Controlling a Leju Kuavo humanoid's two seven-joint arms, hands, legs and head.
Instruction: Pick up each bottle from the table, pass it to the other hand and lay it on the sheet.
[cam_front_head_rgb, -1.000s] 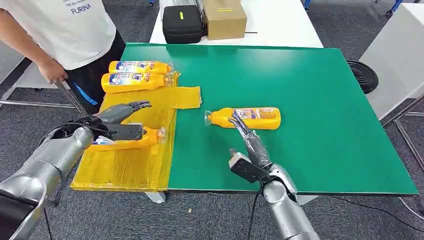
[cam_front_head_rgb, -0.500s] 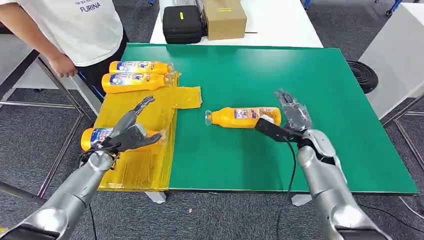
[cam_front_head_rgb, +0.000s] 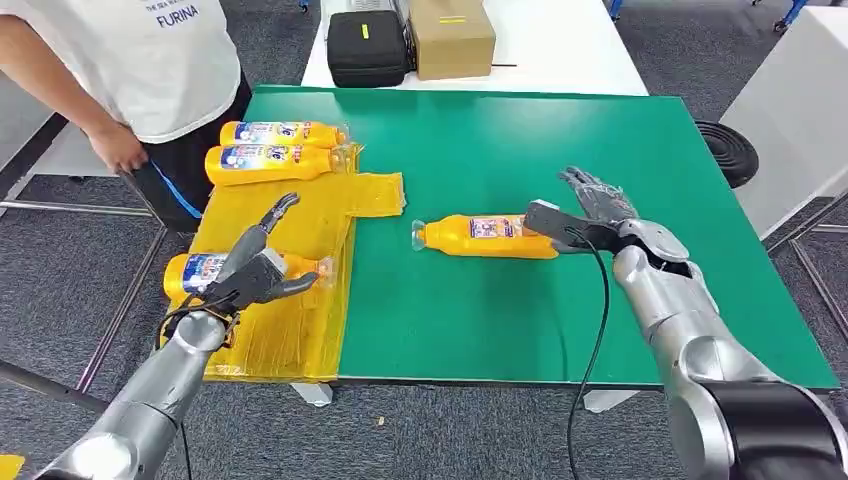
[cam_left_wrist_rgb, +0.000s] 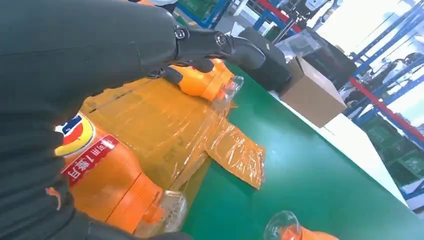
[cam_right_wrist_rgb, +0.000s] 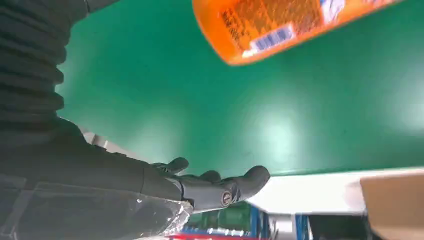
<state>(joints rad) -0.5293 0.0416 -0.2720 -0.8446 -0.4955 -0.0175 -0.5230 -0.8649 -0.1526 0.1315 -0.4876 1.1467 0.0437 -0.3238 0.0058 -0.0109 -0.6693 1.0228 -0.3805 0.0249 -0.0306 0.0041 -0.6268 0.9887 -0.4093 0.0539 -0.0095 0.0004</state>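
Right hand (cam_front_head_rgb: 600, 215), fingers spread, is hovering beside the bottle (cam_front_head_rgb: 487, 237), risking nudging it rolling beyond its fingertips.

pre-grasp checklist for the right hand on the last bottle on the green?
1. Bottle on the green table is reachable: the bottle lies on its side beside the right hand. Ok.
2. Right hand empty, fingers apart. Ok.
3. Right hand around the bottle: in the right wrist view the fingers are clear of it. Not ok.
4. Left hand free to receive: it hovers over the nearest bottle on the sheet; contact unclear. Cannot tell.
5. Room on the yellow sheet. Ok.
6. Person beside the sheet. Not ok.
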